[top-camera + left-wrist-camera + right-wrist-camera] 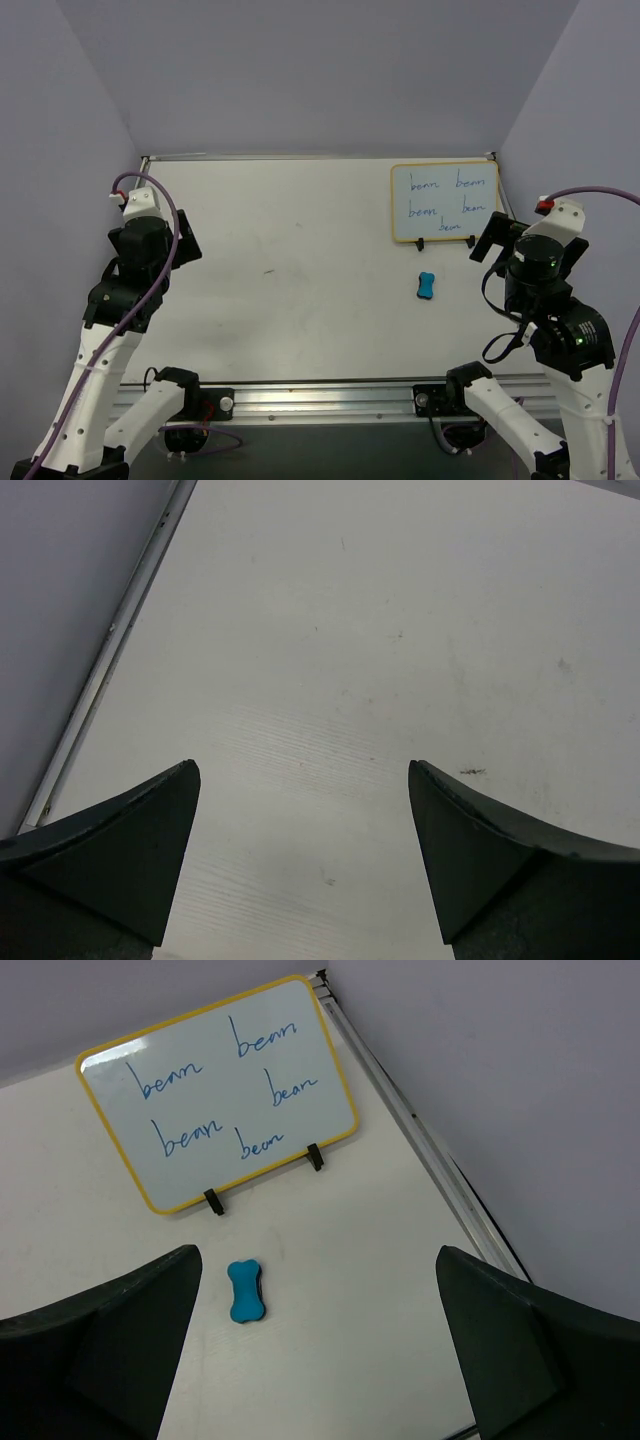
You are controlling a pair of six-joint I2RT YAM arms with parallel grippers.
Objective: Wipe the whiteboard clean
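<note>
Open tabletop [300,300] around eraser [426,285], whiteboard [445,203] behind

A robot lab: two arms [130,290] bolted to a rail [330,400] at a white table [300,300], walled by plain panels [320,70].

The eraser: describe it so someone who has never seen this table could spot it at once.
On the big white table, look to the far right corner, where a yellow-framed whiteboard carries blue handwriting. Just in front of the board, not touching it, lies the eraser. It is the only small, bright blue, bone-shaped block there.
</note>
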